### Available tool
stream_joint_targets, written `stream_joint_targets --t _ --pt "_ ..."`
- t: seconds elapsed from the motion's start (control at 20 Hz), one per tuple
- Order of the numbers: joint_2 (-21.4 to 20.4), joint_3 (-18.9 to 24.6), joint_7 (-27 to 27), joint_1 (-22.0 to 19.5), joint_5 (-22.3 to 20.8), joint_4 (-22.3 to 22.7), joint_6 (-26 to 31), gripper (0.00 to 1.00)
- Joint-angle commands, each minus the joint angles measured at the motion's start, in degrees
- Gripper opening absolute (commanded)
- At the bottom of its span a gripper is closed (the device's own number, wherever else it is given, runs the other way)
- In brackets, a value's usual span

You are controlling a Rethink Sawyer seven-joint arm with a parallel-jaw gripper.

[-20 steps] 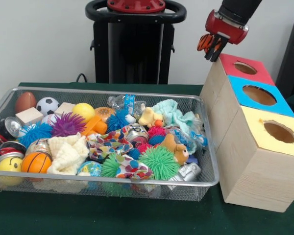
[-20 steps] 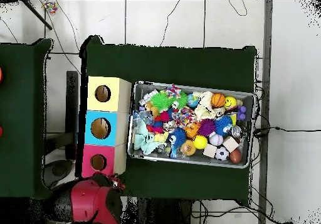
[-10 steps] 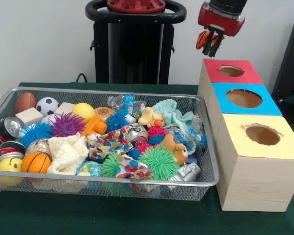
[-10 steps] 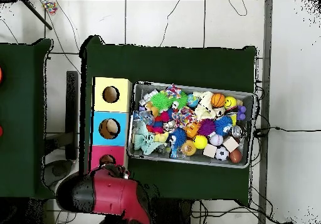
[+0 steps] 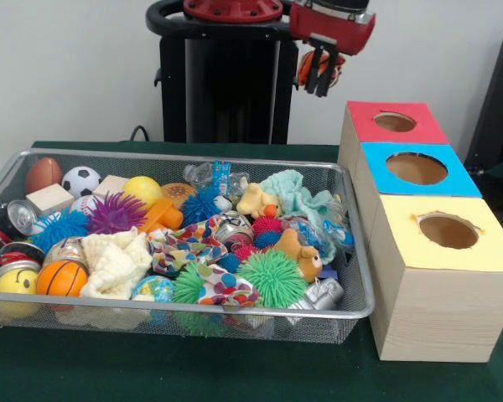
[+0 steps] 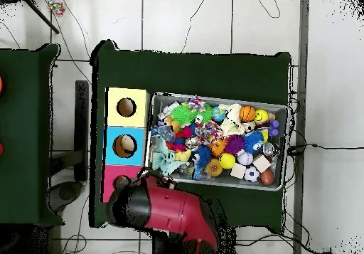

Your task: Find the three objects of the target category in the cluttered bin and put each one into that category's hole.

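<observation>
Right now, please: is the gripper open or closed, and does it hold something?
Gripper: closed on a small orange object, up in the air left of the red-topped box.

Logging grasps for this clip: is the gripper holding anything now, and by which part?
The gripper is shut on a small orange object, pinched at its side; what it is cannot be told.
</observation>
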Motion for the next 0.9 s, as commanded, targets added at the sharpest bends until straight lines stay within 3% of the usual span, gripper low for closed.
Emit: stream_joint_targets --t 0.05,0.3,0.55,0.9 --pt "0.7 7.4 -6.0 -5.1 -6.3 -2.1 -0.3 0.00" --pt "3.0 7.0 0.0 -4.1 -7.7 -3.3 -0.4 0.00" --pt "6.2 5.4 7.4 1.1 -6.4 -4.9 -0.9 0.00" --pt "4.2 5.1 13.4 8.0 -0.9 -4.6 4.5 0.00"
